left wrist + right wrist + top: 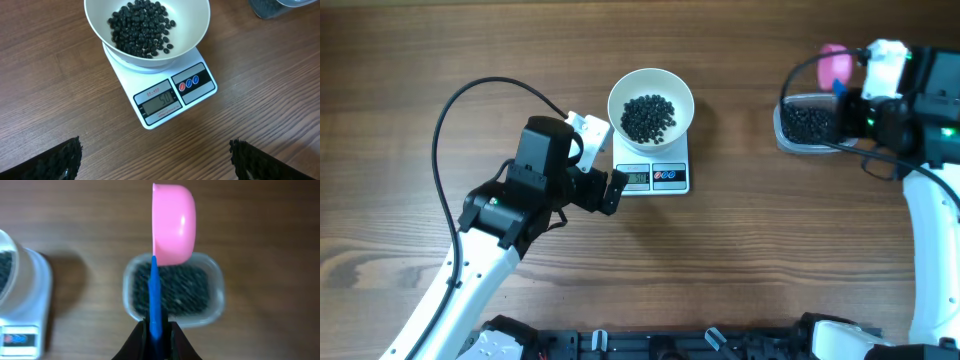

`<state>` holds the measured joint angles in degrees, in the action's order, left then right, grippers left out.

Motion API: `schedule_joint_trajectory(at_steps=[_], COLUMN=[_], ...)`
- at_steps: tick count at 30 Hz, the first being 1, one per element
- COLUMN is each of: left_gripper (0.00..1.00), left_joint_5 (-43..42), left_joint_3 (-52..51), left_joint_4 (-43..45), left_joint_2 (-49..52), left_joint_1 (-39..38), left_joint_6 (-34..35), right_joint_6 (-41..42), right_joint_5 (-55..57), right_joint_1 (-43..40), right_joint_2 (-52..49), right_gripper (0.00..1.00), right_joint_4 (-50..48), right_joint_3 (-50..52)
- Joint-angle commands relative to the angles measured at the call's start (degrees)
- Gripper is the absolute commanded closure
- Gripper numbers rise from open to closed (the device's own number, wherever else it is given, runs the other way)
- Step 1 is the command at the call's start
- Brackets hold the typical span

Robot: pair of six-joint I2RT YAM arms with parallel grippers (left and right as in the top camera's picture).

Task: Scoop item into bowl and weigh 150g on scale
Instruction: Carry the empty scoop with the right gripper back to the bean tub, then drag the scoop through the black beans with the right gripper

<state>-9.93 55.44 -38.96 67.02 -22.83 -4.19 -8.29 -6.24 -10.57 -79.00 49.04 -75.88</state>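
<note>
The white bowl (651, 104) sits on the white scale (652, 176) mid-table, with a heap of small black beans (648, 117) in it. In the left wrist view the bowl (146, 30) and the scale (172, 97) lie ahead of my left gripper (155, 157), which is open and empty over bare wood, short of the scale. My right gripper (158, 332) is shut on the blue handle of the pink scoop (173, 224). The scoop is turned on its side above a clear tub (172, 287) of black beans. In the overhead view the scoop (837, 62) is at the far right.
The clear tub (806, 125) stands right of the scale, under the right arm. A black cable (470, 100) loops over the table at the left. The arms' bases line the near edge.
</note>
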Motion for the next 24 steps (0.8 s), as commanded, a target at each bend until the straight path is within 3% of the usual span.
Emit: schedule_joint_trajectory(at_steps=[1,24], left_gripper=[0.00,0.00], left_joint_5=[-0.9,-0.9], left_joint_3=[-0.4,-0.4], left_joint_4=[0.2,0.2], left_joint_2=[0.2,0.2], left_joint_1=[-0.3,-0.3], left_joint_6=[-0.1,-0.1], right_joint_6=[-6.5,-8.0], right_joint_5=[3.1,10.3], right_joint_1=[-1.1,-1.1], right_joint_2=[-2.6,-16.2], right_gripper=[0.96,0.96], right_joint_4=[1.7,3.5], right_joint_3=[0.3,0.3])
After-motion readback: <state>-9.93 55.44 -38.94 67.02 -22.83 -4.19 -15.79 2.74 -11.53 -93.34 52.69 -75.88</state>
